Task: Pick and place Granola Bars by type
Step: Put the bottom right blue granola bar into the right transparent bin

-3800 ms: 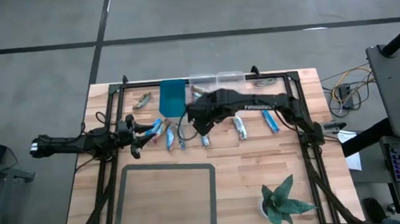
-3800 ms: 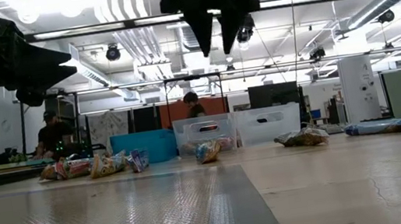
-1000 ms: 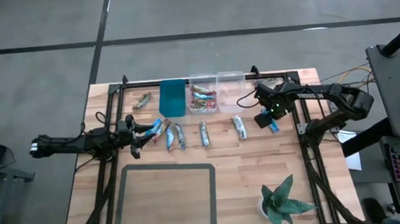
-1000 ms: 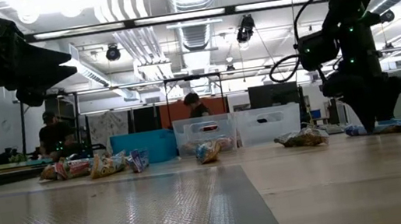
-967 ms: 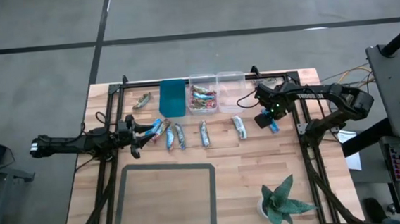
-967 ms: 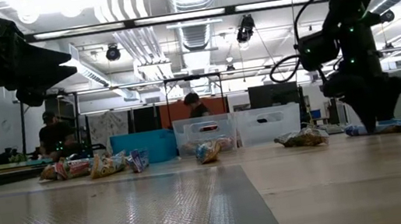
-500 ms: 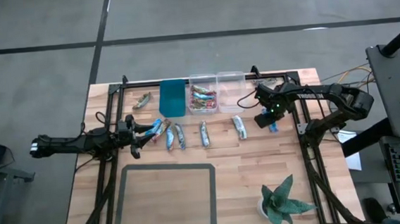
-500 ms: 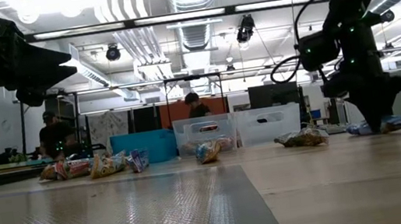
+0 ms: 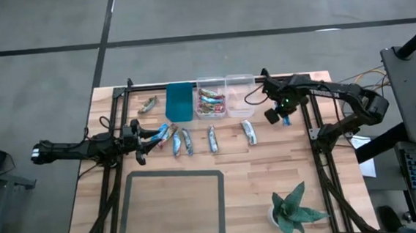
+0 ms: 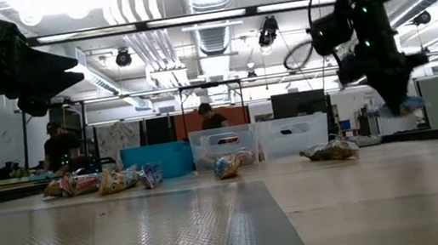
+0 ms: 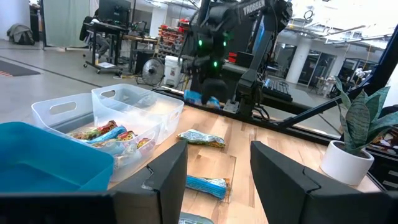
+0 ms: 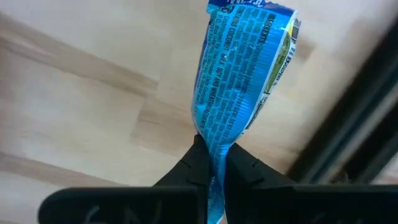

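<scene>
A blue granola bar (image 12: 244,68) hangs in the air over the table's right part with my right gripper (image 9: 278,114) shut on it. Several more granola bars lie flat in a row mid-table, among them a greenish-silver one (image 9: 249,130) and a blue one (image 9: 163,132). Another lies alone at the far left (image 9: 147,104). Bars of mixed colours fill the middle clear bin (image 9: 211,101). My left gripper (image 11: 214,177) waits level and open at the row's left end, touching nothing. My right gripper pinches the blue bar between its two fingers (image 12: 194,167) near the middle of the wrapper (image 12: 214,144). The fingers point down from above. The bar is lifted clear of the table (image 10: 404,104) and reaches out past the fingertips.
A teal bin (image 9: 180,101) and a second clear bin (image 9: 240,86) stand along the far edge. A grey mat (image 9: 174,207) lies at the near middle, a potted plant (image 9: 297,211) at the near right. Black frame rails (image 9: 313,124) run beside the right arm.
My right gripper has shut on the blue bar where it lay at the table's right. It has then risen and drawn a little toward the far edge. The bar has come up with it, clear of the table.
</scene>
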You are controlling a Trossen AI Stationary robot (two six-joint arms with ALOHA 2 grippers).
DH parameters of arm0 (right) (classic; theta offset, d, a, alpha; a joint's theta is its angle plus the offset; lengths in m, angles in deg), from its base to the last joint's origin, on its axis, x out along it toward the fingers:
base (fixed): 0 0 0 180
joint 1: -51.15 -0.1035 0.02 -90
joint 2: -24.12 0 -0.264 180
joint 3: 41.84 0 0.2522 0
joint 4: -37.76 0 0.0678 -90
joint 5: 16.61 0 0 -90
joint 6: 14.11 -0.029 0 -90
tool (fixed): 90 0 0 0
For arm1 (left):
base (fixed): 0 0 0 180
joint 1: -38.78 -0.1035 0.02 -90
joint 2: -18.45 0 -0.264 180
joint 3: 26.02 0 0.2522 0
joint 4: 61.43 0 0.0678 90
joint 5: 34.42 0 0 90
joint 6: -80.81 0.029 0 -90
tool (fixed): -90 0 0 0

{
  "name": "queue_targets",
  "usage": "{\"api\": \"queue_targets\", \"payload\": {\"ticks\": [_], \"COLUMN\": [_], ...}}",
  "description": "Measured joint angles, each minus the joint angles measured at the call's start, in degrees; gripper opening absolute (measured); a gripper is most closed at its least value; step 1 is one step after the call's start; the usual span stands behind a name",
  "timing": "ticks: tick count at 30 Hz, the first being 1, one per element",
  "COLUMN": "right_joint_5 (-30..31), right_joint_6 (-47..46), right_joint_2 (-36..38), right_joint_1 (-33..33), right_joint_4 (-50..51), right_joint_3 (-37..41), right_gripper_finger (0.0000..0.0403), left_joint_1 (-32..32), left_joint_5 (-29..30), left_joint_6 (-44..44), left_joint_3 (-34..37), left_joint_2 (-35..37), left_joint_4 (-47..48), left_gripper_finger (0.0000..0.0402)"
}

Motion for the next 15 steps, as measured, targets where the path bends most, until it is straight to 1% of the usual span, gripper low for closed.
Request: {"api": "queue_targets", "payload": {"ticks": [3, 7, 15], "right_joint_5": [1.95, 4.78, 5.54], "right_joint_6": [3.01, 9.5, 28.5], "right_joint_2": [0.0, -0.12, -2.32], "right_joint_1": [0.02, 0.0, 0.0], "right_joint_4": [3.85, 8.55, 14.48], "right_joint_3": [-5.36, -12.36, -22.79], "right_gripper_finger": [0.0009, 0.0009, 0.0009], "left_joint_1": [-0.01, -0.02, 0.0], "left_joint_5": [0.01, 0.0, 0.01], "left_joint_6": [-0.02, 0.0, 0.0], "left_joint_3": [-0.01, 0.0, -0.02], "left_joint_2": [0.0, 0.0, 0.01], "left_joint_4": [-0.02, 0.0, -0.01], "left_gripper_finger": [0.0158, 0.0158, 0.0158]}}
